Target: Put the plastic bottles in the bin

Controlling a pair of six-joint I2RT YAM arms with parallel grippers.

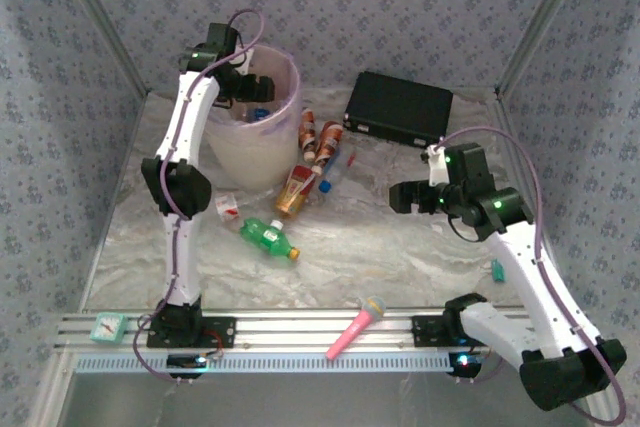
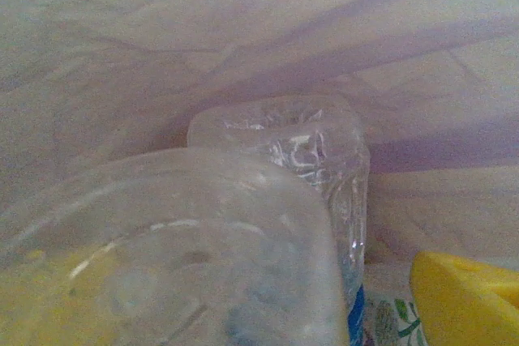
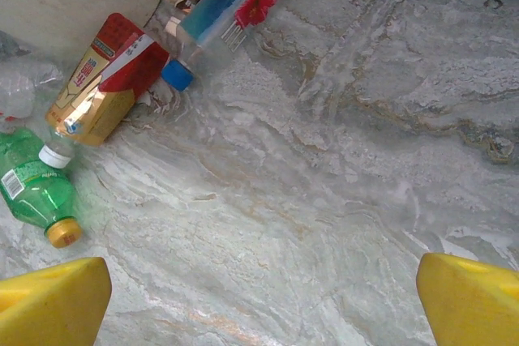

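Your left end effector (image 1: 248, 87) is in the bin (image 1: 297, 82) over a clear bottle (image 2: 284, 151), not clamped on it. Your right end effector (image 3: 261, 301) is wide apart, empty. Lift crooked and you'll snag the rim.

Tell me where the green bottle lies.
In the top view the green bottle lies left of centre, in front of the bin, beside the red-labelled bottle.

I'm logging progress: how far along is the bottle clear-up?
Done: clear bottles lie in the bin. In hand: nothing clearly gripped; left claw is in the bin, right claw open over the table. Left: green bottle, orange-brown bottle, brown bottles and a blue-capped bottle on the table.
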